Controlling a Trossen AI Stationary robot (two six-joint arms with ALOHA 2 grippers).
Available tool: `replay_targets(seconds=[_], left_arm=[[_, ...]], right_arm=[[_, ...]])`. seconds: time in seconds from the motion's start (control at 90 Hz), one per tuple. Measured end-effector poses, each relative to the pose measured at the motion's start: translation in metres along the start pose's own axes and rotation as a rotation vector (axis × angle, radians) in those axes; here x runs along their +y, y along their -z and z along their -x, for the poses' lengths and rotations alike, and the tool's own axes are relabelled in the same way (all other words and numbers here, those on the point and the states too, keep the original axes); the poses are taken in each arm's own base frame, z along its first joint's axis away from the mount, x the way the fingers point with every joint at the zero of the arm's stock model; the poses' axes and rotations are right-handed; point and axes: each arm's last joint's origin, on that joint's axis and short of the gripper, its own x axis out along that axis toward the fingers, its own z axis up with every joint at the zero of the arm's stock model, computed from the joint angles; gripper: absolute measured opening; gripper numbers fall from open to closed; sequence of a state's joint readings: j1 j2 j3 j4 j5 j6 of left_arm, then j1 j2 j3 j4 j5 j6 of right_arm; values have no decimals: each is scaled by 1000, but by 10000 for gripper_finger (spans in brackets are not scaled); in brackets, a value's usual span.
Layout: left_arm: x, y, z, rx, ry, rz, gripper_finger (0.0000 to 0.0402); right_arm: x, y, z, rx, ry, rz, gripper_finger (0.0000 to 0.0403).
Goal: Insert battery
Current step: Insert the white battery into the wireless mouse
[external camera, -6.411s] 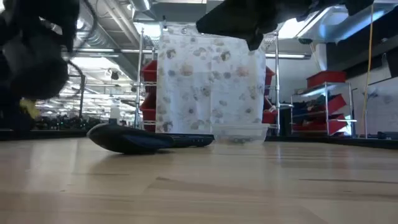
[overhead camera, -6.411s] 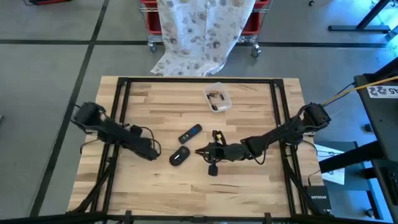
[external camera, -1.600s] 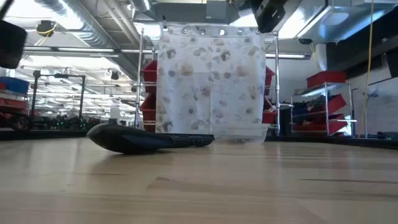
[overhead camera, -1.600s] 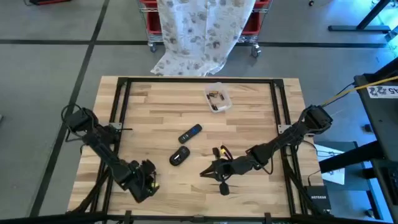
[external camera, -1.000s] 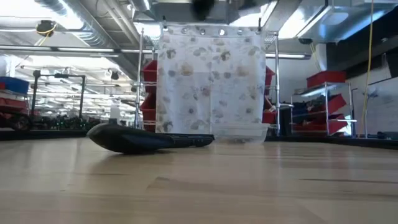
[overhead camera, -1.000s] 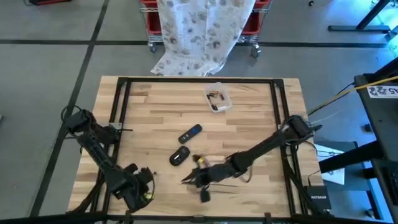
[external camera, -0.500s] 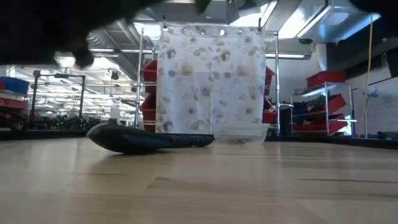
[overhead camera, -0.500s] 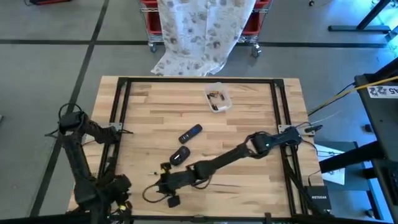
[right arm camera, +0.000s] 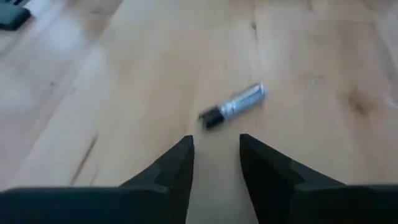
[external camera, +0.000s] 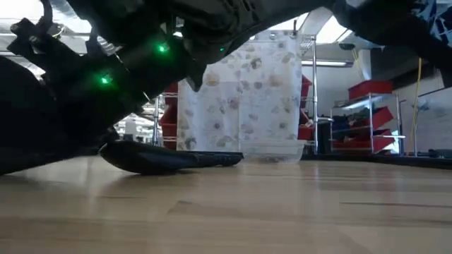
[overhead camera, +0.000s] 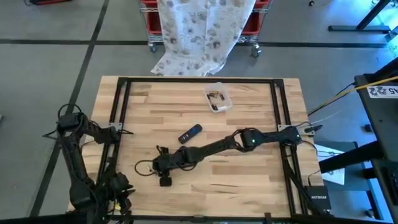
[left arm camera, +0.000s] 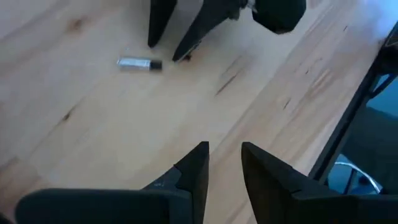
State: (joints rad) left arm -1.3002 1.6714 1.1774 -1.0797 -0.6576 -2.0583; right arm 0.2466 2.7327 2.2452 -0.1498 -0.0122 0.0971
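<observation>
Little lettering can be read. White letters are printed on a small black box [overhead camera: 318, 197] lying on the table's near right corner in the high view; the word appears to be "NETGEAR", though it is too small to be sure. Dark characters are seen on a white label [overhead camera: 384, 91] at the far right, but they cannot be made out.

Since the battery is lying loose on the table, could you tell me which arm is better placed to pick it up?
The right. The right gripper is open and points at the battery lying just ahead of its fingertips. The left gripper sits farther from it, at the table's near left corner.
</observation>
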Motion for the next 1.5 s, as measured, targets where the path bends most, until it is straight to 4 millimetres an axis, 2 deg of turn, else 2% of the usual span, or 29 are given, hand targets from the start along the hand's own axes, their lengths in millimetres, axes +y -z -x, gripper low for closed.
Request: replay_targets(seconds=[0.233,0.344,0.478,0.622,0.778,0.867,0.967,1.122,1.278,1.367,1.5], left_arm=[[0,-2,-2,-11,-5,7,79],[0,-1,-4,36,-41,5,79],[10,10,-33,209,-243,-110,78],[31,14,-71,379,-491,-69,77],[36,5,-94,393,-505,-12,62],[33,-3,-101,386,-498,-1,49],[26,-14,-106,305,-448,-4,38],[23,-31,-103,182,-453,8,29],[18,-45,-86,194,-462,-6,27],[13,-53,-72,216,-448,-17,27],[4,-54,-54,252,-372,-67,27]], right_arm=[[7,2,-3,-24,55,2,113],[11,3,-3,-34,41,-14,113],[24,0,5,23,30,10,113],[48,-10,30,125,86,104,113],[67,-19,55,201,152,209,113],[74,-15,60,248,199,241,113],[78,-11,60,260,200,251,113],[76,9,49,245,188,217,113],[75,18,43,202,192,184,113],[75,17,42,170,174,183,113],[79,9,36,55,26,245,113]])
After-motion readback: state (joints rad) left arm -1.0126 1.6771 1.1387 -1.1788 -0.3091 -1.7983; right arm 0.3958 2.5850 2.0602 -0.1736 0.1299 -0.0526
